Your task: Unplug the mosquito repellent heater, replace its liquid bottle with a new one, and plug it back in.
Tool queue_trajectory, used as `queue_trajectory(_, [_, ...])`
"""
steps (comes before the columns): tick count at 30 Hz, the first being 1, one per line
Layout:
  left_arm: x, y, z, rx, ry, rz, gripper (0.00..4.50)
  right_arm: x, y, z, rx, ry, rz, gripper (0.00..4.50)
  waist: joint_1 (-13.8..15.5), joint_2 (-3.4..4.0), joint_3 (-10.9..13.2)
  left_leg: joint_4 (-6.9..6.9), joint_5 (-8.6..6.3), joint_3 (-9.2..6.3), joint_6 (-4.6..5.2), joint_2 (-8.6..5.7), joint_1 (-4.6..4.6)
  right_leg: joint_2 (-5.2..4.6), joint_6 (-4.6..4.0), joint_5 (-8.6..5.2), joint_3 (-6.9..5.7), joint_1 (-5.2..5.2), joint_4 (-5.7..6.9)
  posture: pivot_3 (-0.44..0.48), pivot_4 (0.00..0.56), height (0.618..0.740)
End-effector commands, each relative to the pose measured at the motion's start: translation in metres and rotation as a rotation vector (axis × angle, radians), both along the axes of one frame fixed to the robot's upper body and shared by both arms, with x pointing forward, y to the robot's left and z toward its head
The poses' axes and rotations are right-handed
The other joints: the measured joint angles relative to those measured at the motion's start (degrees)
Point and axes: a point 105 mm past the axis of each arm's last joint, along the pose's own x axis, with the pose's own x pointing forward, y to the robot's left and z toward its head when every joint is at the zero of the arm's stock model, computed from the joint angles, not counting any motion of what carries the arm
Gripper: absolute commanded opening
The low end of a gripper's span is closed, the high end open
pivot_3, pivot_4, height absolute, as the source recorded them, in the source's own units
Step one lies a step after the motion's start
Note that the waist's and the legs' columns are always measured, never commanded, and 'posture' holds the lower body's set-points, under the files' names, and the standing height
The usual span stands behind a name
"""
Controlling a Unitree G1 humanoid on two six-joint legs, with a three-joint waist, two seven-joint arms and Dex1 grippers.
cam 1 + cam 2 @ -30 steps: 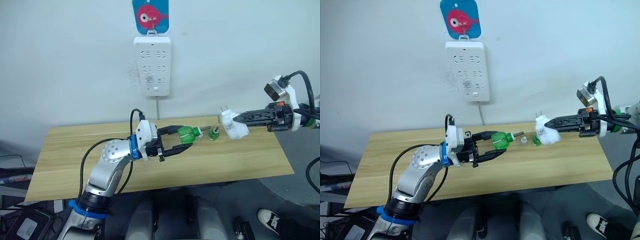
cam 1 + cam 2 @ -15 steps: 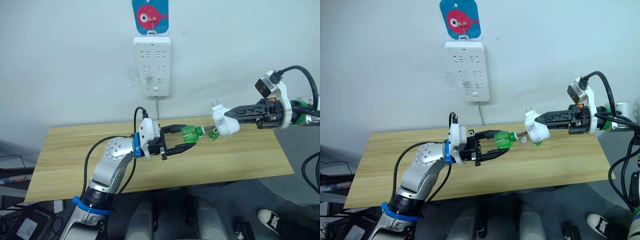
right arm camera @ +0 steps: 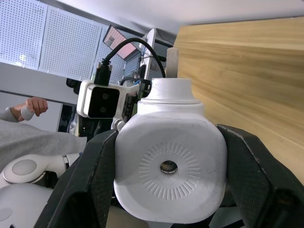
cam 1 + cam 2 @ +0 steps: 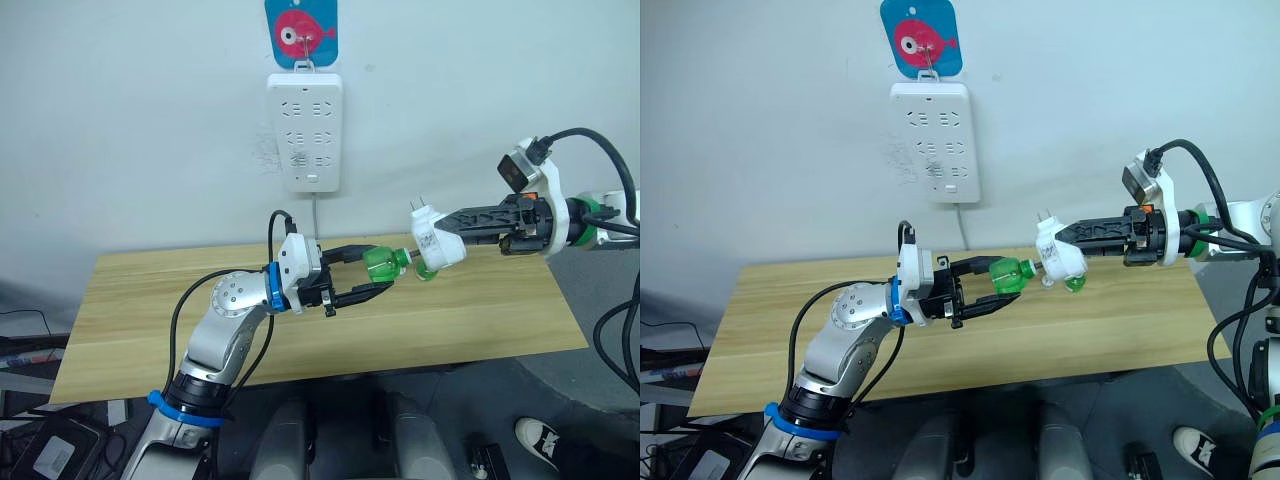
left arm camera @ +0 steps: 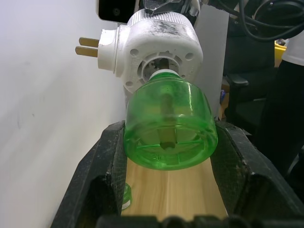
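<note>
The wooden table (image 4: 480,320) sits against the wall, with the white power strip (image 4: 305,117) hung above it and nothing plugged into it. So the unplugging is judged done: the mosquito repellent heater (image 4: 436,244) is held in the air over the table's far right part, clamped between the closed-in fingers of the right gripper (image 4: 452,224).

The green liquid bottle (image 4: 382,266) is held off the table by the left gripper (image 4: 376,273), fingers part-closed around its body. In the left wrist view the bottle's (image 5: 171,124) white neck is seen right at the round socket on the heater's (image 5: 159,54) underside; whether it is seated or threaded cannot be told. A second small green item (image 4: 427,269), likely the other bottle or a cap, is seen on the table just below the heater. Which bottle is the new one cannot be told from these frames.

Judged left to do: the bottle swap is to be finished at this joint, then the heater is to be carried to the power strip and plugged in.

Orientation: the bottle's long axis lies roughly level, neck pointed to the robot's right toward the heater, base toward the left gripper's wrist. The heater's socket faces back at the bottle; its vent face (image 3: 168,167) faces the right wrist camera. The two metal prongs (image 4: 418,205) stick up and toward the wall.
</note>
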Motion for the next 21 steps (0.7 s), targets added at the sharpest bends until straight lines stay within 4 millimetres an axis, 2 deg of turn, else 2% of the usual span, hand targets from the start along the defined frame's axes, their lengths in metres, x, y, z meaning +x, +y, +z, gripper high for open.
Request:
queue_trajectory(1, [-0.008,-0.008,0.020,-0.047,-0.071,-0.043,2.21,-0.008,0.003,0.002,0.007,-0.012,0.038,2.88,0.01,0.00,0.00,0.00,0.00,-0.01,0.00,0.00,0.00,0.00,0.00,0.00,-0.01,0.01,0.00,-0.126,0.219,0.740])
queue_trajectory(21, [-0.005,0.002,0.026,-0.061,-0.093,-0.004,2.21,-0.003,-0.006,0.003,0.008,-0.006,-0.019,2.88,0.00,0.00,0.00,0.00,0.00,0.01,0.00,0.00,0.00,0.01,0.02,-0.01,0.01,0.00,0.00,-0.129,0.228,0.740])
